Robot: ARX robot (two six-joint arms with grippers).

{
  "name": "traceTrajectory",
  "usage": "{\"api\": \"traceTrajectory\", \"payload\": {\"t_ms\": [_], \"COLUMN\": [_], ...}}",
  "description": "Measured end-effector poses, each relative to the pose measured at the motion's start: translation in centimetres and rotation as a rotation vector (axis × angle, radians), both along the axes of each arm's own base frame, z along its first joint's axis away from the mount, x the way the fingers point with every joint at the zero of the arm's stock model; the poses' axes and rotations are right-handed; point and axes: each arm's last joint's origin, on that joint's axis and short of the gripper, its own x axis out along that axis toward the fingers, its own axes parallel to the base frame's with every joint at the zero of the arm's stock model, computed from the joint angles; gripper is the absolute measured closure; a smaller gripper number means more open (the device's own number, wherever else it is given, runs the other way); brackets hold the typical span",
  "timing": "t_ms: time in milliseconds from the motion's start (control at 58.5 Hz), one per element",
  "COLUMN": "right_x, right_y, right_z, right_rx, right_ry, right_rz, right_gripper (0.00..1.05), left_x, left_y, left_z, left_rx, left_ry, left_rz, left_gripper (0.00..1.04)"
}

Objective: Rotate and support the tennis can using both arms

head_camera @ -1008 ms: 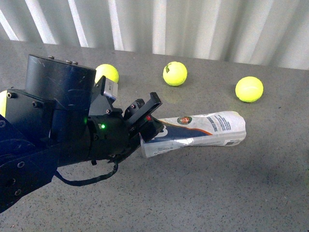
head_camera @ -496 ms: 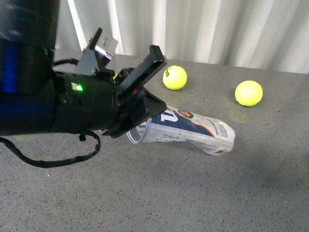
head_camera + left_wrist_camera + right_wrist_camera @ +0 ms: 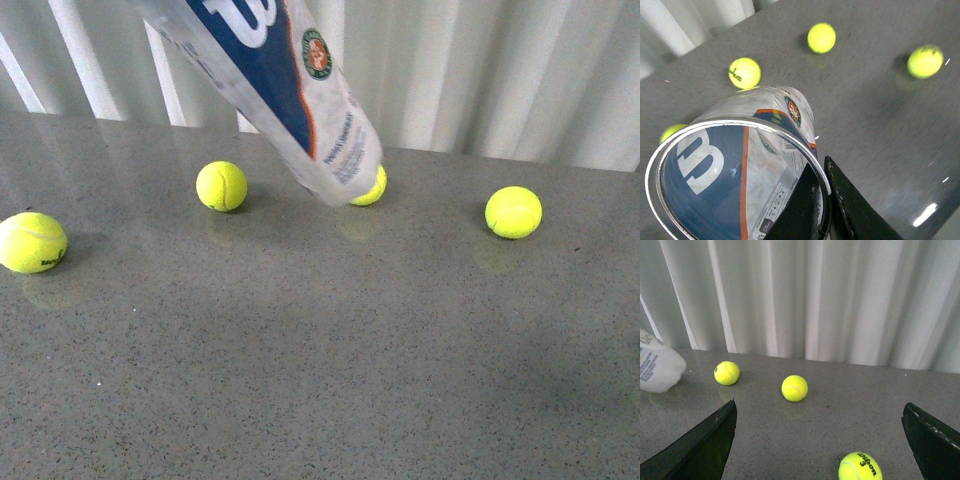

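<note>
- Four yellow tennis balls lie on the grey table [image 3: 330, 390] in the front view. They are a far-left ball [image 3: 35, 242], a centre-left ball [image 3: 222, 186], a half-hidden ball [image 3: 373, 192] behind the can's lower end, and a right ball [image 3: 514, 212].
- One second ago the tennis can [image 3: 290, 90] lay on its side on the table at mid-frame. Half a second ago its open end was already raised. Now it hangs clear of the table at the top centre of the frame, steeply tilted, with its closed end pointing down and to the right.
- One arm filled the left of the front view in both earlier frames. Now neither arm shows there, and the far-left ball and centre-left ball are in plain sight.
- One wall of the can is pinched by the left claw [image 3: 821, 167] in the left wrist view, at the lower right of the metal rim. One black finger sits inside the tube and the other outside.
- Much of the label's inner side, blue with a white "W", shows through the open mouth in that view.
- Two fingers of the right claw [image 3: 819, 407] stand wide apart in the lower corners of the right wrist view, with nothing between them.
- Only the can's closed end shows there, at the middle of the left edge, well away from the right claw, with a white curtain [image 3: 815, 295] behind.
</note>
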Motion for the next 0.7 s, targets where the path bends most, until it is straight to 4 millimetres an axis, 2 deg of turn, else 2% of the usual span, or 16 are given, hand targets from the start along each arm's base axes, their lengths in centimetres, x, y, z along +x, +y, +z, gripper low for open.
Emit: {"api": "traceTrajectory", "payload": {"t_ms": [154, 290, 376, 530, 701], "right_x": [0.0, 0.0, 0.0, 0.0, 0.0], "right_y": [0.0, 0.0, 0.0, 0.0, 0.0], "right_z": [0.0, 0.0, 0.0, 0.0, 0.0], "right_rx": [0.000, 0.000, 0.000, 0.000, 0.000], "right_ry": [0.000, 0.000, 0.000, 0.000, 0.000], "right_rz": [0.000, 0.000, 0.000, 0.000, 0.000], "right_gripper": [0.07, 0.07, 0.07, 0.07, 0.07], "left_x": [1.7, 2.7, 2.7, 1.9, 1.2], "left_y": [-1.3, -3.5, -4.8, -7.6, -9.6], "left_z": [3.1, 4.2, 3.6, 1.2, -0.6], "left_rx": [0.311, 0.495, 0.576, 0.720, 0.782], "left_ry": [-0.112, -0.175, -0.169, -0.169, -0.163], "left_rz": [-0.227, -0.406, -0.487, -0.663, -0.769], "left_gripper": [1.01, 1.01, 1.01, 1.01, 1.01]}}
